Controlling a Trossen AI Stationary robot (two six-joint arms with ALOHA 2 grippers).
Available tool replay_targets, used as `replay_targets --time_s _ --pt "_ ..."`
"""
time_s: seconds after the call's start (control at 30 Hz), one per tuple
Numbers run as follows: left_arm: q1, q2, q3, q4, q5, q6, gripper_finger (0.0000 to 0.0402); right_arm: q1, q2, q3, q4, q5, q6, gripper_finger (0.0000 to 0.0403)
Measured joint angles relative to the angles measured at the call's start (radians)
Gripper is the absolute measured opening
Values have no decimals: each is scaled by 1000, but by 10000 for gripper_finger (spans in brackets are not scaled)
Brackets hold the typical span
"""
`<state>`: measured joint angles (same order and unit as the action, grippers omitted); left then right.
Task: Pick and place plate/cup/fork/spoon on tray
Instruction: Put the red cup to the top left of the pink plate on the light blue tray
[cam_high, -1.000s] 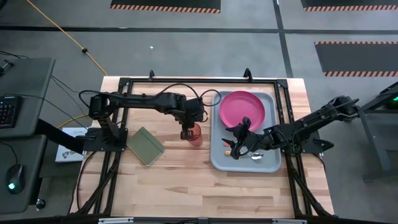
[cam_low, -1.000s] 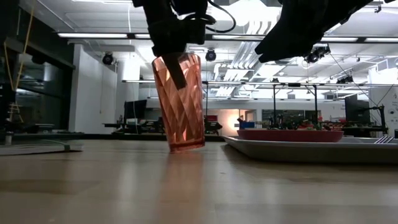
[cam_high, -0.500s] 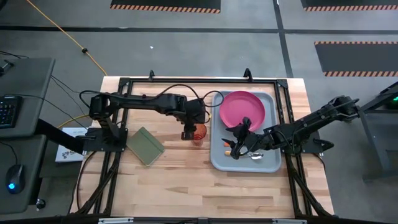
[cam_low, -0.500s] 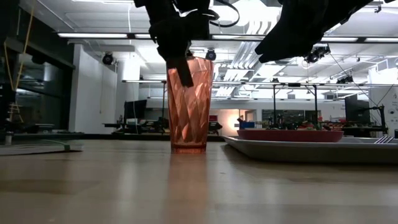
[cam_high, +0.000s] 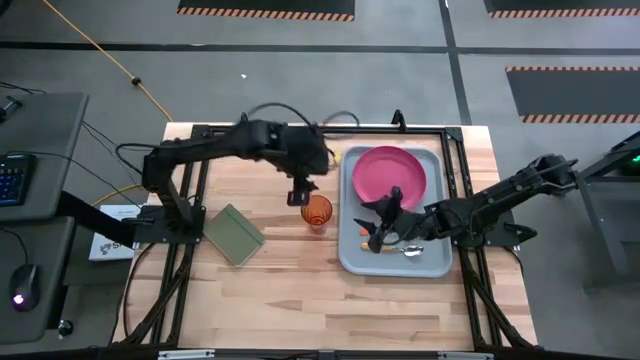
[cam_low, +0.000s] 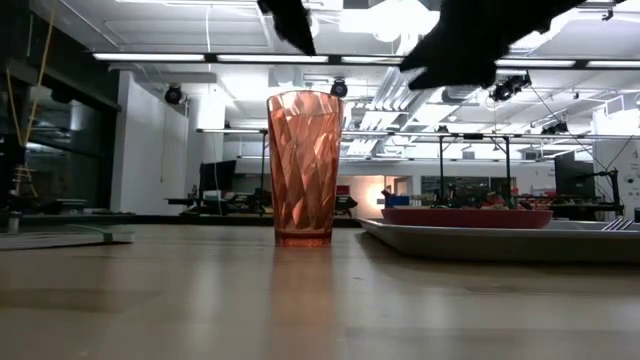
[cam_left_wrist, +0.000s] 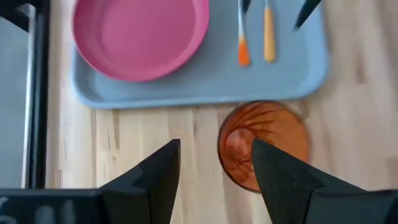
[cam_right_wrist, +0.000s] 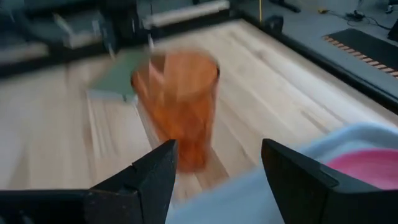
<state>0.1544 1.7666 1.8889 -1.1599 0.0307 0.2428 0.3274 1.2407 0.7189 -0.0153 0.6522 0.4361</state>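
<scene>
The translucent orange-red cup (cam_high: 317, 212) stands upright on its base on the wood table, just left of the blue-grey tray (cam_high: 352, 262); the low view shows the cup (cam_low: 304, 168) free of any finger. My left gripper (cam_high: 299, 194) hangs open above and slightly beyond it, and the cup (cam_left_wrist: 264, 146) shows past its fingers. The pink plate (cam_high: 390, 178) lies on the tray's far half. The fork's orange-red handle (cam_left_wrist: 243, 48) and the spoon's tan-orange handle (cam_left_wrist: 268, 38) lie side by side on the tray. My right gripper (cam_high: 376, 236) hovers open over the tray's near-left part.
A green notebook (cam_high: 234, 234) lies on the table to the left of the cup. A black frame (cam_high: 300, 129) runs round the table's edges. Bare wood (cam_high: 300, 290) stretches along the near side of the table.
My left gripper has opened and let go of the cup, then risen and drawn back toward the table's far edge. The cup, tilted in the hold a second ago, now stands upright on the table by itself.
</scene>
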Motion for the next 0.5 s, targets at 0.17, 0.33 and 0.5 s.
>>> replay_targets --time_s 0.17,0.33,0.5 --pt "42 -164 -82 92 132 -55 188 -97 4 67 66 -94 -48 227" --pt "37 -426 -414 375 155 -131 188 -191 73 269 -157 -147 -28 227" --pt "0 -680 -800 750 151 -247 188 -223 204 449 -326 -174 9 227"
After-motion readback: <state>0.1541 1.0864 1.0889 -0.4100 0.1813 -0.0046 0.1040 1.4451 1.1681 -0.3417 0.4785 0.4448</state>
